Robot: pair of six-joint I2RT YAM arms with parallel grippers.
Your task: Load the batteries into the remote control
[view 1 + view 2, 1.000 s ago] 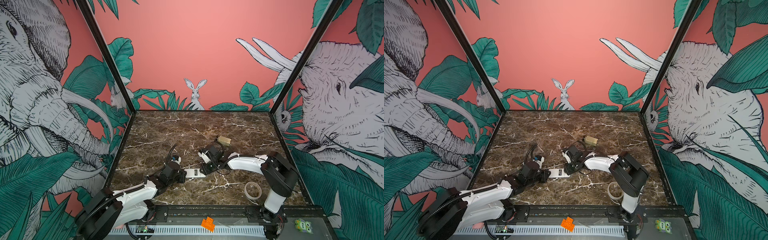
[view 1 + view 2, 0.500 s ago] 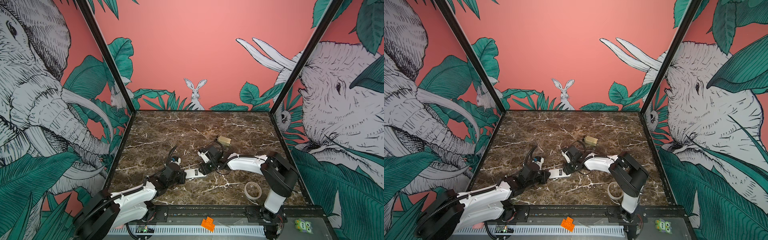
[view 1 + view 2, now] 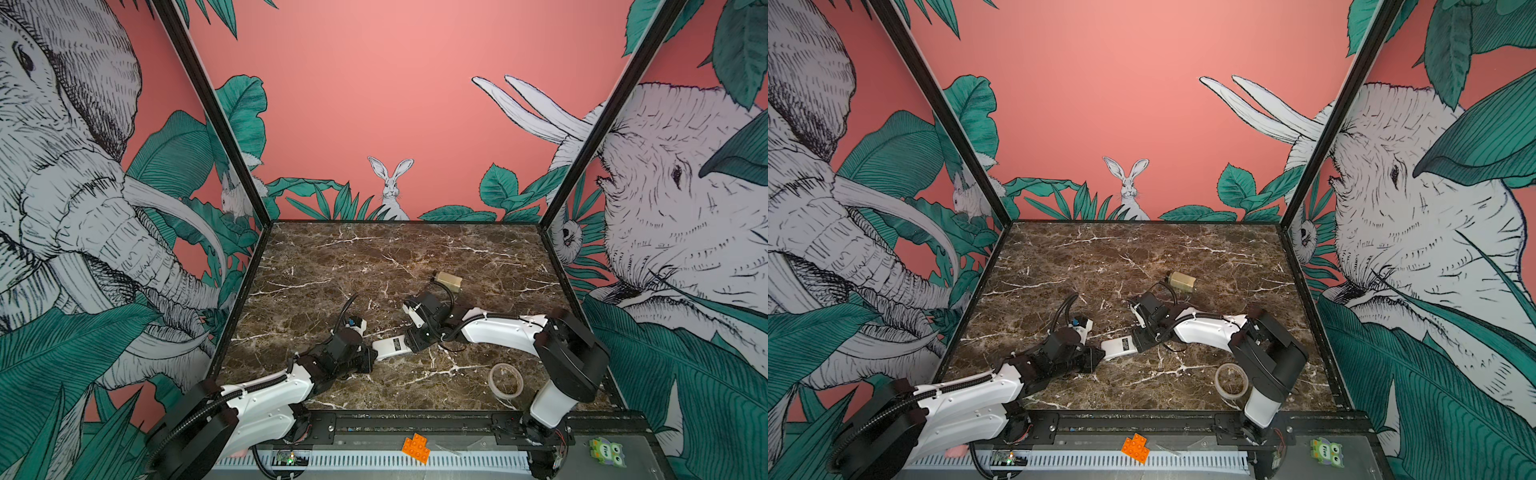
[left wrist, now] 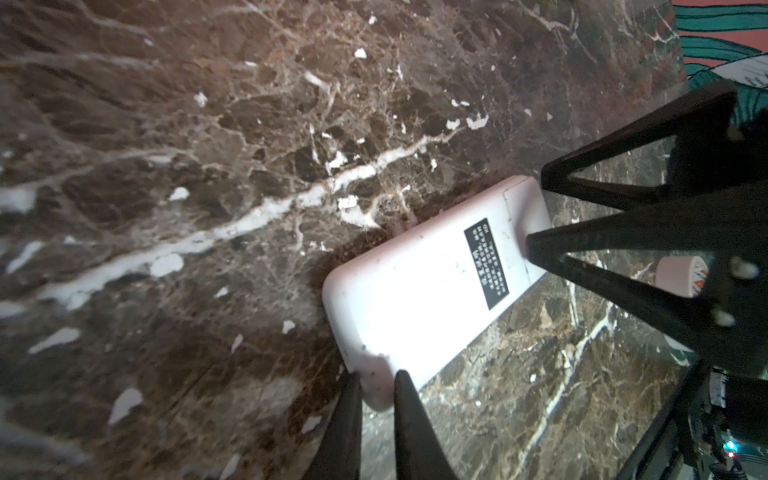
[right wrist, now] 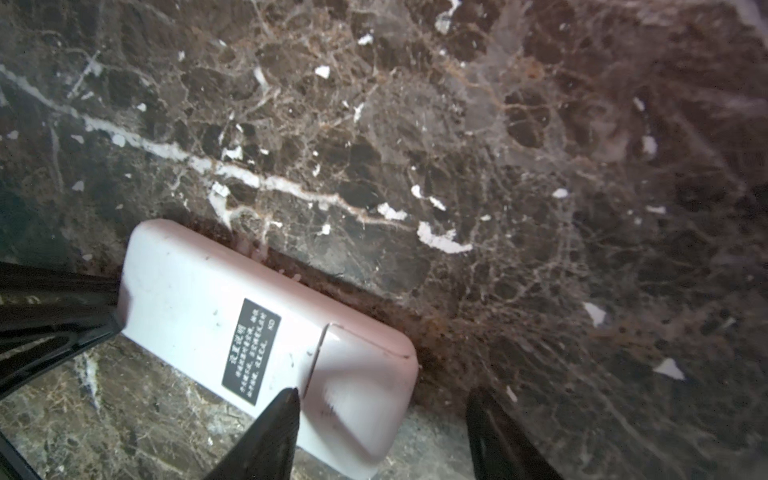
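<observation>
Remote control (image 3: pixel 392 345) lies flat on the desk (image 3: pixel 374 257), white back and black label up, near the front middle, between my two arms in both top views. My left end effector (image 4: pixel 377 374) is clenched on the rounded end nearer the left arm. Its two fingers (image 4: pixel 349 415) stand close together with a corner of the casing pinched between them. My right end effector (image 5: pixel 382 392) is released at the opposite end, where the battery cover (image 5: pixel 361 374) sits in place. One finger lies over the casing beside the label, and its partner stands clear over bare marble. A beige block (image 3: pixel 449 281) sits behind the right arm and a roll of clear tape (image 3: pixel 505 380) in front of it, both apart from the casing. An orange brick (image 3: pixel 415 448) lies off the desk on the front rail.
</observation>
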